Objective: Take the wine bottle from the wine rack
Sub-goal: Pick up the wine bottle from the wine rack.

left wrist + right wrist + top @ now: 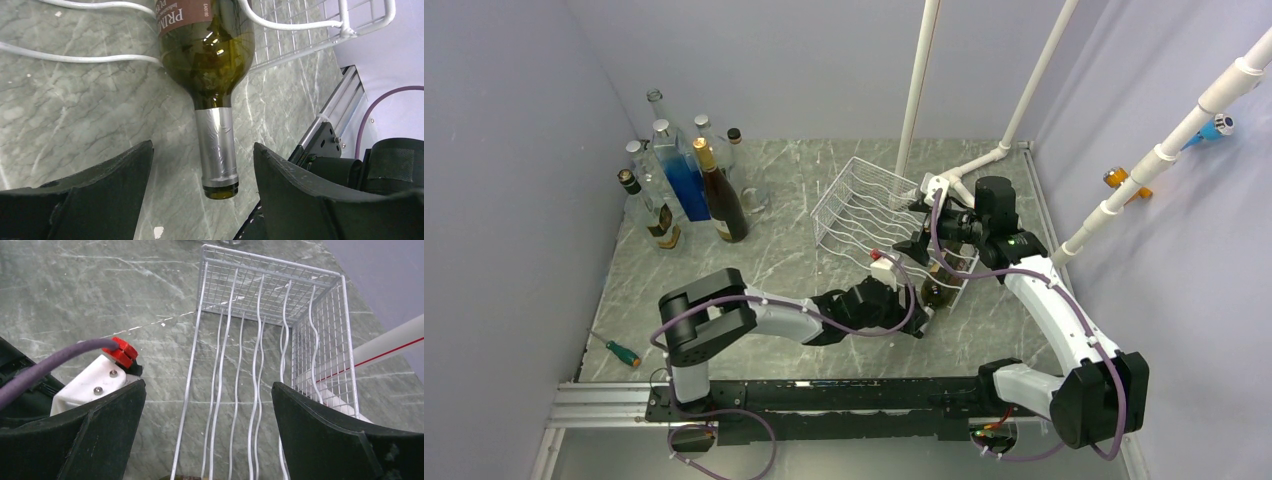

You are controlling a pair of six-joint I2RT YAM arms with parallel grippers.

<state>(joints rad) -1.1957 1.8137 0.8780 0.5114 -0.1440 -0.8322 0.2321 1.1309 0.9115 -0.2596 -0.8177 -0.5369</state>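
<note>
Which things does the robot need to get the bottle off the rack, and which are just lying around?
For the job: wine bottle, wine rack, left gripper open on either side of the bottle's neck.

Just lying about: upright bottles in the far corner, screwdriver, white pipes.

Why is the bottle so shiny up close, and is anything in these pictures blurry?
Left wrist view: glare makes bright spots on the green wine bottle and a sheen on its foil neck; the left tool's fingers are soft, too near the lens. Right wrist view: the wine rack is crisp, the right tool's fingers blurred. Top view: even light, sharp.
</note>
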